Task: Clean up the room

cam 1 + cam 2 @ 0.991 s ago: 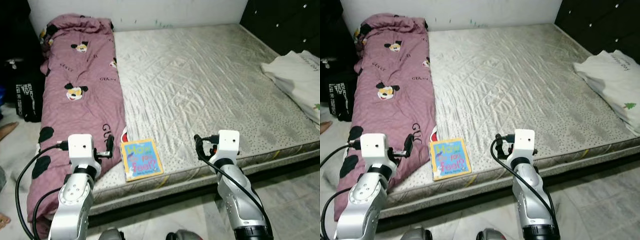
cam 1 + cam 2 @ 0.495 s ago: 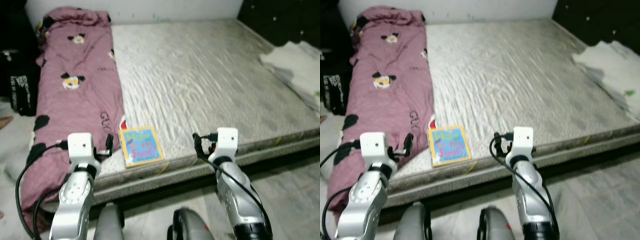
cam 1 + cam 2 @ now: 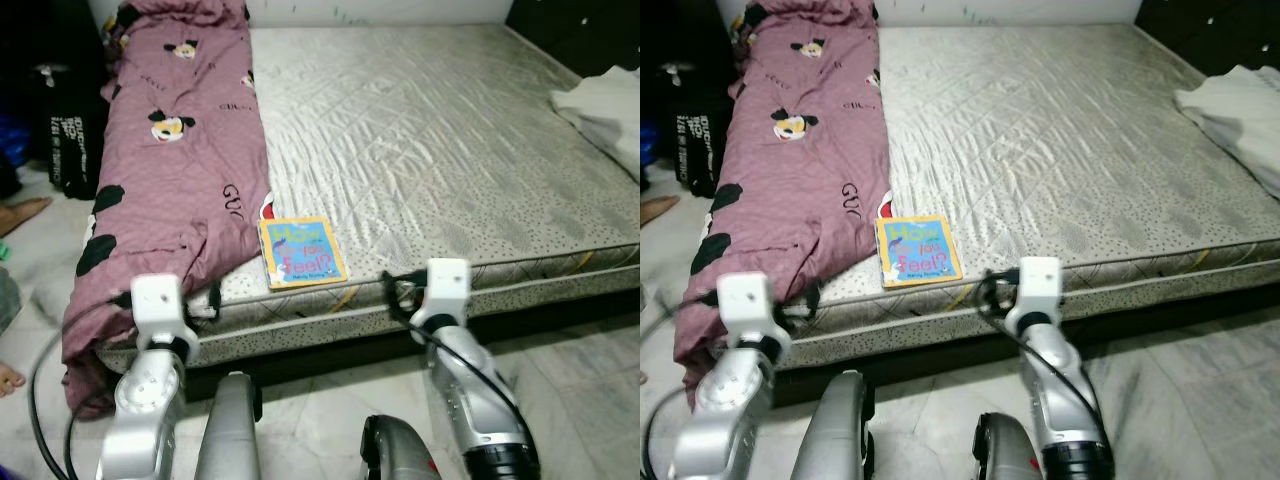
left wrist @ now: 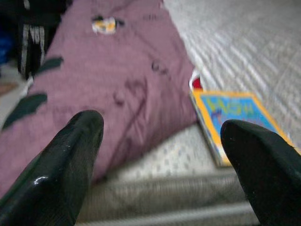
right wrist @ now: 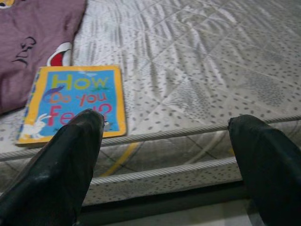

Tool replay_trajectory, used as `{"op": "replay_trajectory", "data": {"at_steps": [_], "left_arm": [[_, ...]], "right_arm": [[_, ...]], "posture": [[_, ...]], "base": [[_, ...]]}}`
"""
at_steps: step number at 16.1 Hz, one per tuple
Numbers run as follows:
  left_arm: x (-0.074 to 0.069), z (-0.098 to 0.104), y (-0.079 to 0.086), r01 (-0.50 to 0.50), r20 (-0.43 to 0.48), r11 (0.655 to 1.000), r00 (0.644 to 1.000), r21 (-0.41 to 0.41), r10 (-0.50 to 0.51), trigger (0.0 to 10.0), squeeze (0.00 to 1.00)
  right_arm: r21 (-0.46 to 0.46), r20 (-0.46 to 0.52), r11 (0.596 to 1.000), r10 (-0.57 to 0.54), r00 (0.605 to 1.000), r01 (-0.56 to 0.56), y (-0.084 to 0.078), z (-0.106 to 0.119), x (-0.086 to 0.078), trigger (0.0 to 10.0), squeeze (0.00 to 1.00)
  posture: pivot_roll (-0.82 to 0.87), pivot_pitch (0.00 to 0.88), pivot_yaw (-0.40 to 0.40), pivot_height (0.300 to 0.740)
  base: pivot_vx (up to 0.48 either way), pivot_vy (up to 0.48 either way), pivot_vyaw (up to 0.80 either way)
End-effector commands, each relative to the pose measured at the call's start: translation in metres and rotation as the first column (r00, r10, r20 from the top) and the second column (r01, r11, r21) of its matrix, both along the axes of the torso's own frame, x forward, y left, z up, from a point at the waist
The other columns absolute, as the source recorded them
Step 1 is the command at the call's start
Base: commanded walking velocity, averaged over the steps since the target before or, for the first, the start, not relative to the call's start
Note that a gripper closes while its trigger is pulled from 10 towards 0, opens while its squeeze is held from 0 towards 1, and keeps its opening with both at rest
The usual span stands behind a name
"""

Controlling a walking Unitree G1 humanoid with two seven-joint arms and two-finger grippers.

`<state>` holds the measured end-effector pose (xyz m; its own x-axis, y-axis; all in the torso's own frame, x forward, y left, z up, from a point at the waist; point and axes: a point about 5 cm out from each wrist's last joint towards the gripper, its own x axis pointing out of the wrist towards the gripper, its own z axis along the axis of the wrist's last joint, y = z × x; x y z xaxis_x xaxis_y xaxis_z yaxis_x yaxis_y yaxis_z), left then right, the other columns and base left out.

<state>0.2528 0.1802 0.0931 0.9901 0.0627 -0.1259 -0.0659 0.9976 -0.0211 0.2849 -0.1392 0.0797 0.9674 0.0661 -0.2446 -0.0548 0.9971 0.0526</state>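
While both arms are raised in front of the bed, the left gripper (image 4: 162,155) and right gripper (image 5: 167,155) each have fingers spread wide, holding nothing. A children's book (image 3: 302,252) with yellow border and blue cover lies flat on the bare grey mattress (image 3: 450,150), near its front edge, between the two arms. Book's left side is just beside the purple cartoon-print blanket (image 3: 175,170), which runs along the mattress's left side and droops over the front corner toward the floor. White cloth (image 3: 605,105) sits at the bed's far right. Black bag (image 3: 70,150) stands on the floor left of the bed. A person's bare foot (image 3: 22,211) shows near it, on the tiled floor (image 3: 580,360).
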Motion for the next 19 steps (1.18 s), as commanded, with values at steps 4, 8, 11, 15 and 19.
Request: {"op": "replay_trajectory", "data": {"at_steps": [4, 8, 11, 15, 19], "left_arm": [[0.0016, 0.0042, -0.0051, 0.03, 0.023, 0.999, 0.999, -0.011, -0.03, 10.0, 0.0], [0.0021, 0.0052, -0.0077, 0.057, 0.032, 0.998, 0.998, -0.018, -0.056, 10.0, 0.0], [0.0021, 0.005, -0.0088, 0.064, 0.033, 0.998, 0.997, -0.022, -0.064, 10.0, 0.0], [0.0018, 0.0041, -0.0098, 0.068, 0.029, 0.997, 0.997, -0.027, -0.067, 10.0, 0.0], [0.0021, 0.0033, -0.01, 0.071, 0.023, 0.997, 0.997, -0.032, -0.07, 10.0, 0.0]], "right_arm": [[-0.012, 0.016, 1.0, 0.01, 1.0, -0.01, -0.0029, 0.0026, 0.0012, 10.0, 0.0], [-0.012, 0.019, 1.0, 0.024, 1.0, -0.024, -0.0014, 0.0027, 0.0012, 10.0, 0.0], [-0.011, 0.026, 0.999, 0.038, 0.999, -0.038, -0.0002, 0.0033, 0.0007, 10.0, 0.0], [-0.009, 0.019, 0.999, 0.036, 0.999, -0.036, -0.001, 0.0023, 0.0003, 10.0, 0.0], [-0.009, 0.016, 0.999, 0.034, 0.999, -0.034, -0.0012, 0.0018, 0.0008, 10.0, 0.0]], "posture": [[0.01, 0.097, -0.033, 0.624], [0.01, 0.093, -0.034, 0.624], [0.01, 0.09, -0.035, 0.624], [0.01, 0.088, -0.037, 0.624], [0.01, 0.092, -0.038, 0.624]], "base": [[0.0, 0.0, 0.0], [0.067, 0.0, 0.0], [0.294, 0.0, 0.6], [0.296, 0.0, 0.0], [0.284, 0.0, 0.0]]}}
